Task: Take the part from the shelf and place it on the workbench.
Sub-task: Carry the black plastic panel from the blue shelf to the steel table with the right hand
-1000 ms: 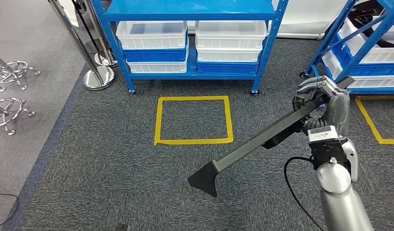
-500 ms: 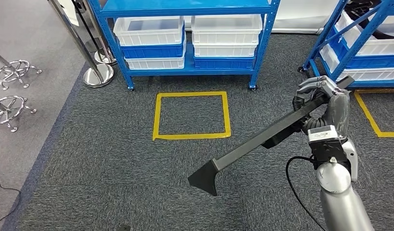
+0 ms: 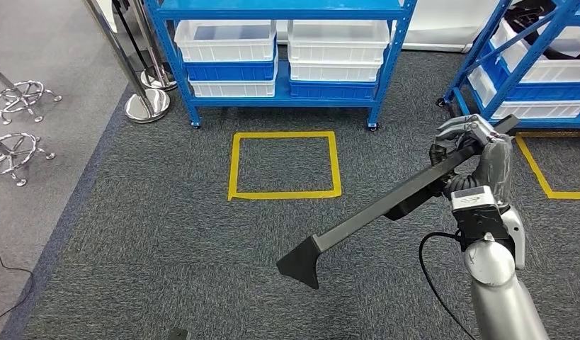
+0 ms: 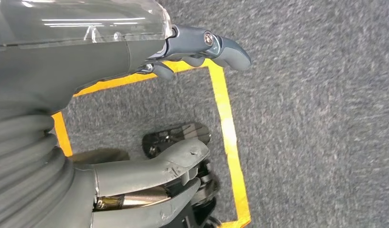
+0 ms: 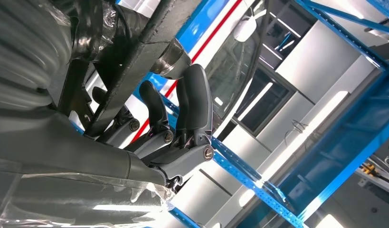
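The pick-up looked done: the right hand (image 3: 478, 152) had its fingers wrapped around the upper end of a long black part (image 3: 386, 209), a flat bar ending in a flared wedge-shaped foot, and carried it clear of the grey carpet (image 3: 166, 234), slanting down and toward the robot's left, with the foot hanging in the air short of the yellow taped square (image 3: 285, 164). In the right wrist view the dark fingers (image 5: 194, 102) were curled tight over the bar (image 5: 135, 61), so the hold seemed firm. The left hand (image 4: 149, 137) hung over the carpet beside yellow tape; it held nothing, its thumb stood well away from the upper fingers (image 4: 216, 45), and I would call it loosely apart. What was left, as I judged it, was the whole delivery: no workbench showed, so the robot had to walk or turn to it and set the part down. Ahead stood a blue shelf unit (image 3: 280, 49) with white and blue bins (image 3: 226, 39) on its lower level, a second blue shelf (image 3: 527, 64) at the far right, and chrome stanchion bases (image 3: 146, 105) at the far left. Compared with a second earlier, the shelves, the taped square and the stanchions sat slightly differently in the picture, which pointed to the camera moving with the robot, while the arm, the grip and the angle of the part were unchanged.
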